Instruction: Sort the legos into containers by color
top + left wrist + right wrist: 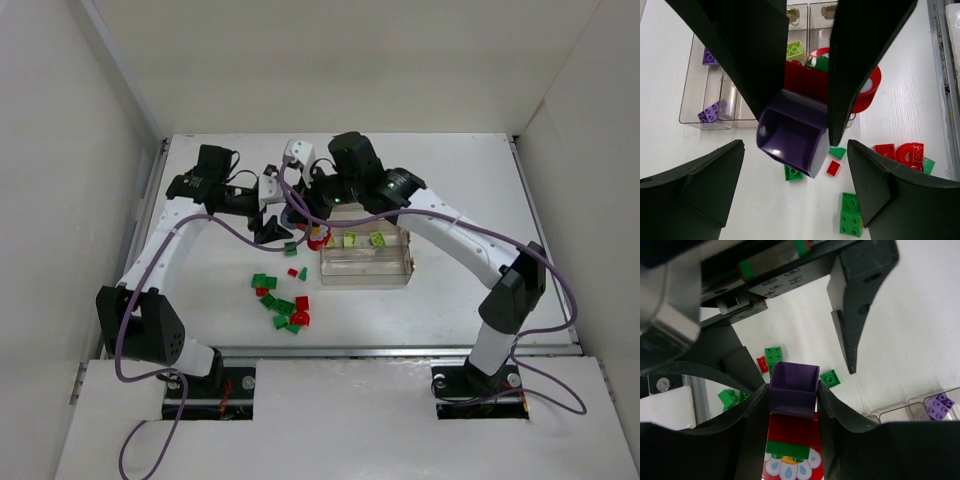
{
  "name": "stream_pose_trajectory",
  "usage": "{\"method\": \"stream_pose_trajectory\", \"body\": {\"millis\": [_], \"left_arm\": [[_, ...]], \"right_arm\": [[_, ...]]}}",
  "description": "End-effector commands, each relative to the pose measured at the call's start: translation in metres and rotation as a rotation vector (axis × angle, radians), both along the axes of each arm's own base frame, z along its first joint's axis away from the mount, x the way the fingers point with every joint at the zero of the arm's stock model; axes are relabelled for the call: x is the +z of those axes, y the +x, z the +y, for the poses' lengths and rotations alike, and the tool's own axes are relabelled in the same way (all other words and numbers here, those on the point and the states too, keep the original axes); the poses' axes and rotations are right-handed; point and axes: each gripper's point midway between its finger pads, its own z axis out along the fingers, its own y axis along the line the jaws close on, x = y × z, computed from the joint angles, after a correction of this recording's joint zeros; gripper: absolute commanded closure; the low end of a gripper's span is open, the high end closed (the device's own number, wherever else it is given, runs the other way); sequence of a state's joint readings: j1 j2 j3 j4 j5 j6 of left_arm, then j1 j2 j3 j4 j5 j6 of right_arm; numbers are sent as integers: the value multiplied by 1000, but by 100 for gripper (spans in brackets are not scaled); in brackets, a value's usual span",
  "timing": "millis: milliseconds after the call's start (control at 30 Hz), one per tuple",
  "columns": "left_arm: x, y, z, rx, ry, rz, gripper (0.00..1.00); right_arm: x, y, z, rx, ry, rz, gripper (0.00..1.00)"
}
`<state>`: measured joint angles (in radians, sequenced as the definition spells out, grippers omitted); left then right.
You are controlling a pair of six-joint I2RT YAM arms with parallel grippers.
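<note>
right claw (793,388) clamped on a brick stack (792,429) by the tray (365,276)
top: claws meet at the tray's left end, loose green and red bricks (281,304) on the bench (455,180). left wrist: left claw (795,145) spread wide, facing the stack's purple brick (789,136); purple bricks (709,112) in one compartment. right wrist: green under red.

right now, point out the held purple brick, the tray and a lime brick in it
purple brick (790,137): left wrist view, hollow open face
tray (365,273): top external view, near wall
lime brick (794,50): left wrist view, studded top
</note>
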<state>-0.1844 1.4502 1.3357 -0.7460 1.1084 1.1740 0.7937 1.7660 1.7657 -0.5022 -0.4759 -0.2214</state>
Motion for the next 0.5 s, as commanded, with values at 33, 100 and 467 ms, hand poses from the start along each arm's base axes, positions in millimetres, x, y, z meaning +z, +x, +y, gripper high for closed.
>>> {"method": "stream_pose_trajectory", "body": {"millis": [33, 100, 467], "left_arm": [[21, 2, -6, -27, -34, -59, 19], [21, 3, -5, -25, -26, -69, 21], [17, 0, -8, -30, -4, -71, 100]], "right_arm": [[33, -19, 3, 59, 63, -53, 100], [33, -22, 6, 68, 64, -53, 100], [34, -24, 6, 76, 67, -50, 100]]}}
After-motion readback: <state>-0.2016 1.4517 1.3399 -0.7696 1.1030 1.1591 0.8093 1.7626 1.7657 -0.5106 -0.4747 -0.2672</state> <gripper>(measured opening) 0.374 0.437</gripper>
